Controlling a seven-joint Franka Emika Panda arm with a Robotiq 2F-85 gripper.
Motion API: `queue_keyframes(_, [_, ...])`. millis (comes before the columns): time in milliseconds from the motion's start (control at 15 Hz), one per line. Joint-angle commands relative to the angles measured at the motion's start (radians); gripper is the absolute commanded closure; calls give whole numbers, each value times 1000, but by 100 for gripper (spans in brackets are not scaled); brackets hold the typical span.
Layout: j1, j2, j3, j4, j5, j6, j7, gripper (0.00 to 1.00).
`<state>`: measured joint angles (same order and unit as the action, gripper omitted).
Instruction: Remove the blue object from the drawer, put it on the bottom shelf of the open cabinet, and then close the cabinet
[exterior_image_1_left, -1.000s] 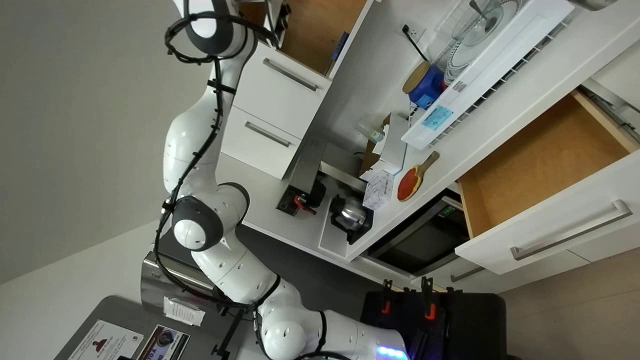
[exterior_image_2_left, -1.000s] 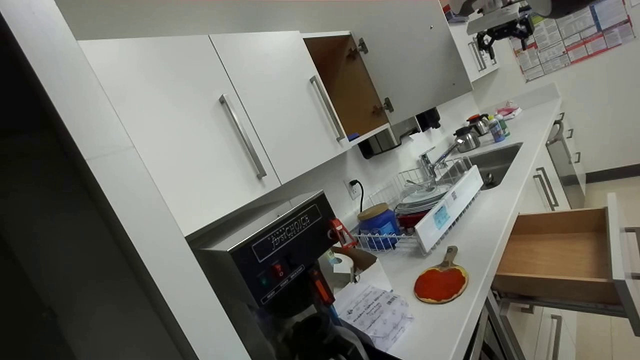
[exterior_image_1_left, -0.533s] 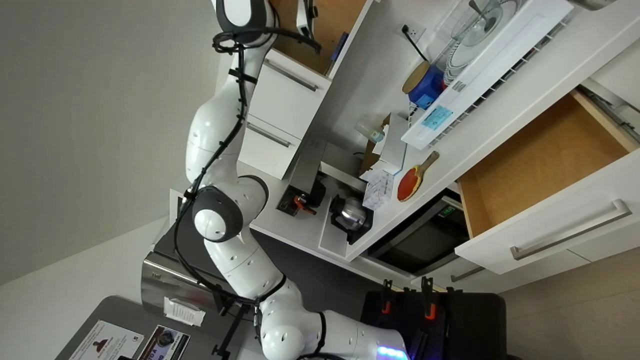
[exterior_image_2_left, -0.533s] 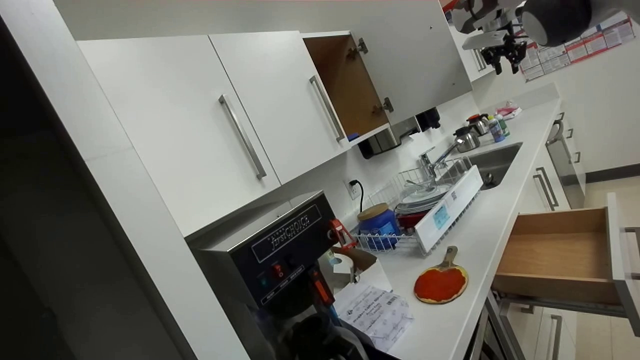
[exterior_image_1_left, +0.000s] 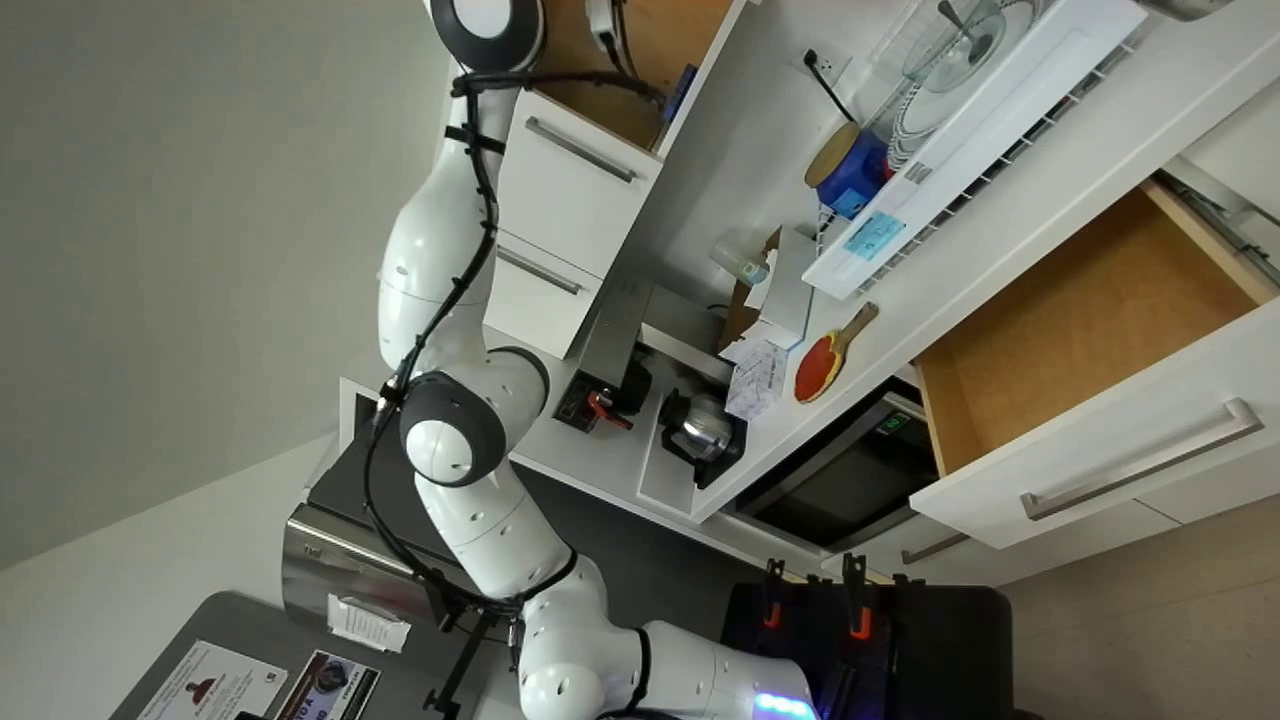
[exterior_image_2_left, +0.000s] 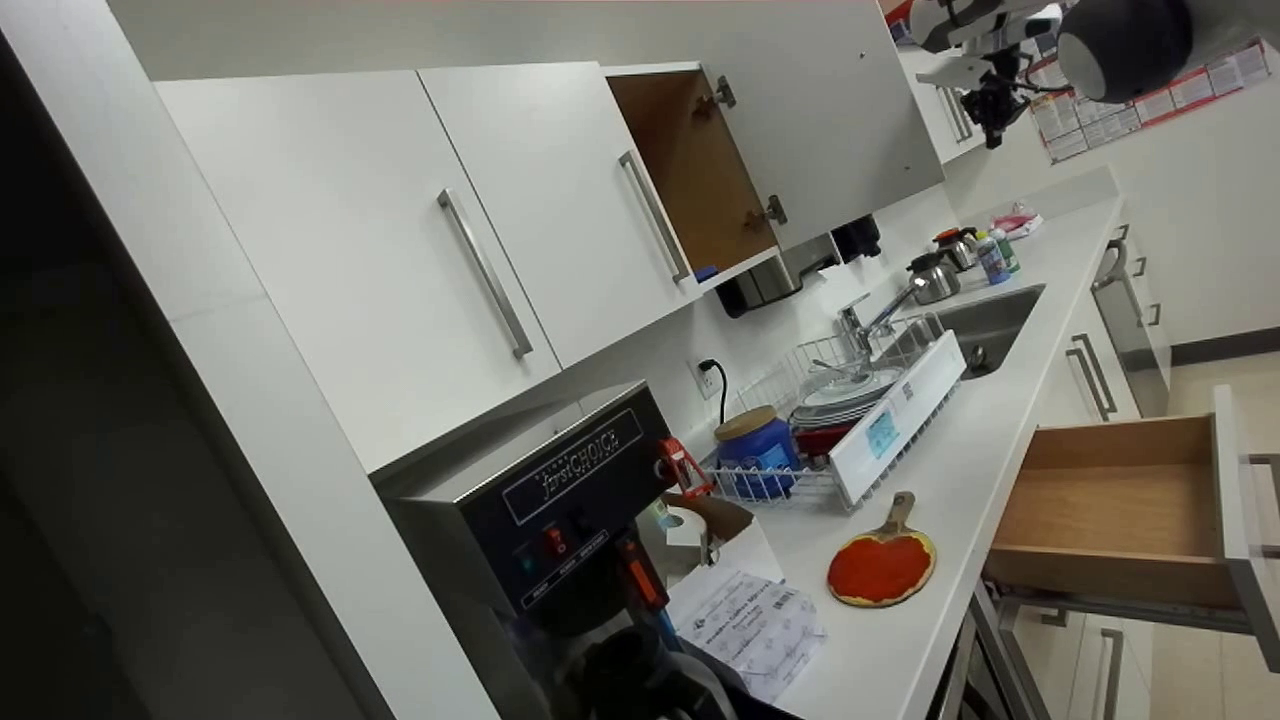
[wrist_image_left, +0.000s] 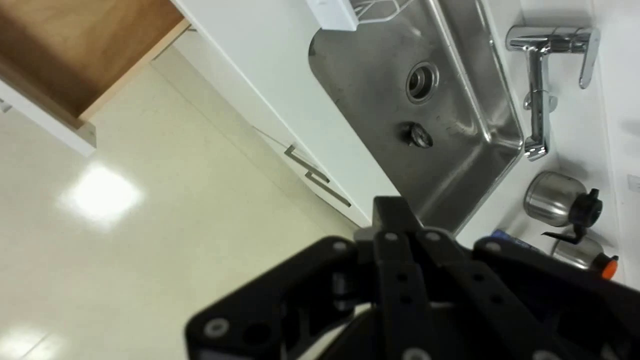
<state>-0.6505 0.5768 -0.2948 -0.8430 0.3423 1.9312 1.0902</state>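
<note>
The small blue object (exterior_image_2_left: 706, 272) lies on the bottom shelf of the cabinet, at its front edge, and shows in both exterior views. White outside and brown inside, the cabinet (exterior_image_2_left: 690, 150) has its door (exterior_image_2_left: 830, 120) swung wide. Below the counter the drawer (exterior_image_2_left: 1110, 500) is pulled out, its visible wood floor bare. My gripper (exterior_image_2_left: 990, 138) hangs pointing down, beyond the open door in that exterior view and apart from the blue object. In the wrist view the gripper (wrist_image_left: 395, 210) is shut, fingertips together with nothing between them, above the sink side of the counter.
A steel sink (wrist_image_left: 390, 100) and faucet (wrist_image_left: 537, 95) lie below the gripper, with metal jugs (wrist_image_left: 555, 200) beside them. A dish rack (exterior_image_2_left: 890, 420), a blue jar (exterior_image_2_left: 755, 450), a red paddle (exterior_image_2_left: 880, 565) and a coffee machine (exterior_image_2_left: 560, 500) occupy the counter.
The jaws have gone from open to shut. My gripper has come lower, and the arm has swung toward the cabinet side in an exterior view. Blue object, drawer and door have stayed put.
</note>
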Motion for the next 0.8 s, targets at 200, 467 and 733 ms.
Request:
queue_keyframes(200, [-89,34,94,60,239,22,-24,100])
queue_keyframes(467, [-124,42,162,56,385,83,-124,100])
queue_keyframes(733, [-146,50,218,54,495,71,-204,100])
